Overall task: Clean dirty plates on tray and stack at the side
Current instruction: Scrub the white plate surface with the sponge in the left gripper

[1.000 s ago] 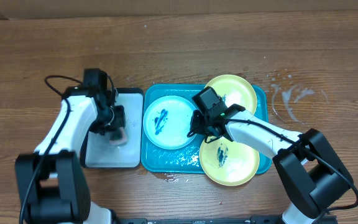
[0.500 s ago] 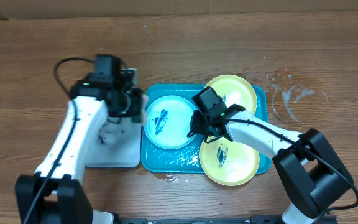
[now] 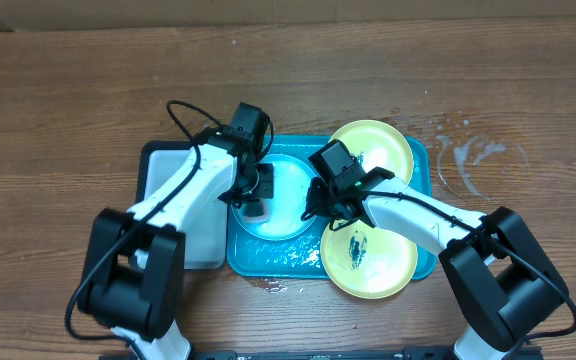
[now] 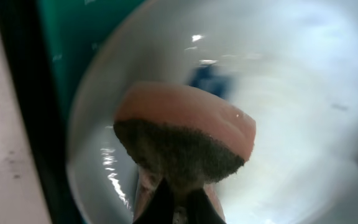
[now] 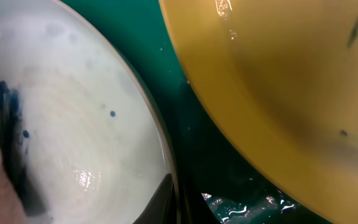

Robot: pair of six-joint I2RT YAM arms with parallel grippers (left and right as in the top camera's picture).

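The light blue-rimmed plate lies in the left half of the teal tray, with a dark teal smear in its centre. My left gripper is shut on a pink sponge with a dark scouring face, held over this plate. My right gripper is shut on the plate's right rim. Two yellow-green plates lie on the right of the tray, one at the back and one at the front, both with dark smears.
A smaller black-rimmed white tray sits to the left of the teal tray. Water droplets mark the wooden table at the right. The teal tray is wet between the plates.
My left arm has carried the sponge from the white tray rightward to over the blue-rimmed plate. My right gripper has stayed on the plate's rim.
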